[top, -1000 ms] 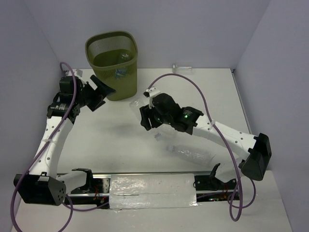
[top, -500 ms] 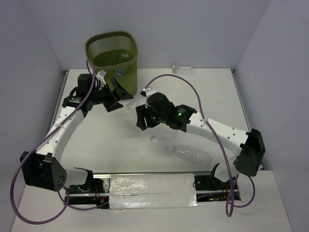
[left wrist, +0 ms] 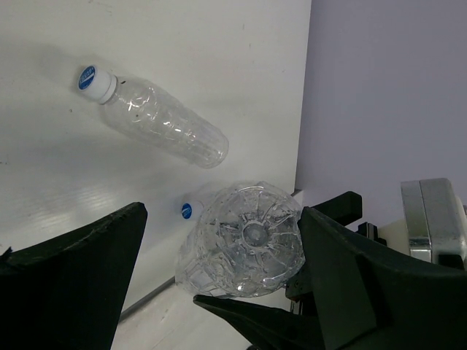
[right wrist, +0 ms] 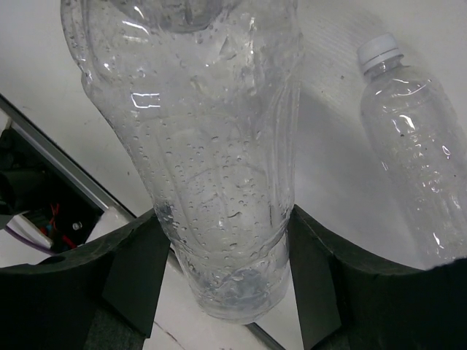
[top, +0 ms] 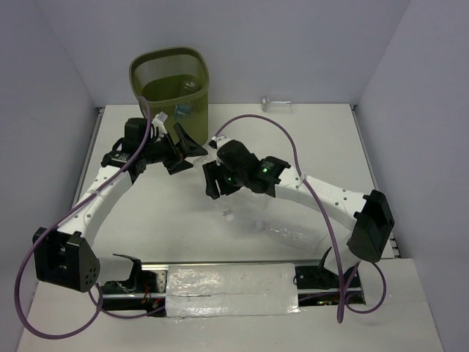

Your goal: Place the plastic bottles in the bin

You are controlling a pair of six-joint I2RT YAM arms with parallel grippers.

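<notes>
Item: clear ribbed plastic bottle (right wrist: 211, 146), mid-tabletop, clamped in my right gripper (right wrist: 219, 248). The left gripper (left wrist: 226, 211) gapes around its base. Step: handover, I judge. Next: left clamps, right releases, then carry to the olive-green mesh bin (top: 157, 110) at the far-left corner.

Olive-green mesh bin (top: 165, 114); clear ribbed bottles (left wrist: 164, 125)

I'm working a lab test cell: bare lavender walls (top: 308, 44) box in white table (top: 161, 220), taped mount rail (top: 231, 290) bottom centre.
</notes>
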